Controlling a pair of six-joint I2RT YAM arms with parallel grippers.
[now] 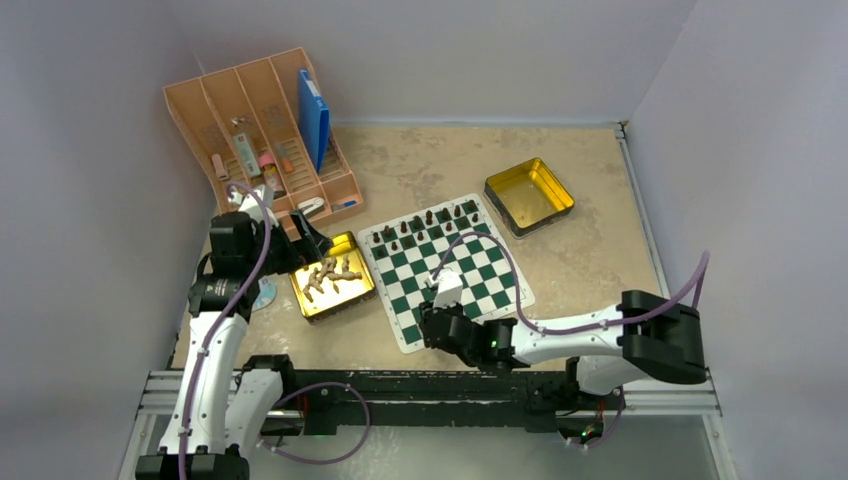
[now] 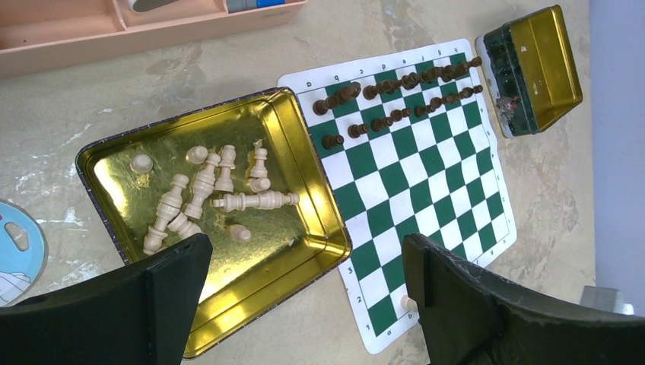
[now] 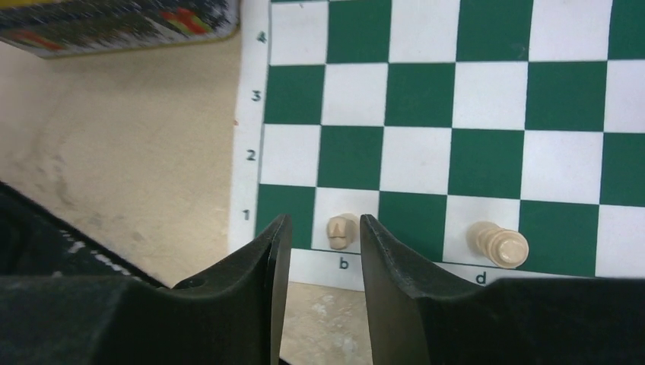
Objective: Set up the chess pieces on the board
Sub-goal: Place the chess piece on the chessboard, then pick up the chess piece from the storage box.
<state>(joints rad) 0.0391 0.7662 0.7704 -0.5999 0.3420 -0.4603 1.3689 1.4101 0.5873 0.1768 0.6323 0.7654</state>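
Tabletop (image 1: 430, 160) of mottled beige, walled in pale grey, carried one board (image 1: 400, 272), two gold tins (image 1: 528, 195), about eleven chess pieces (image 2: 205, 186) in the left tin (image 2: 281, 247) beneath the left gripper's (image 2: 304, 247) wide-apart fingers, and two on row one, one flanked by the right gripper's (image 3: 324, 222) partly parted fingers.

The chess pieces (image 2: 201, 194) lie in a tin (image 2: 281, 251) left of the board (image 2: 426, 175)
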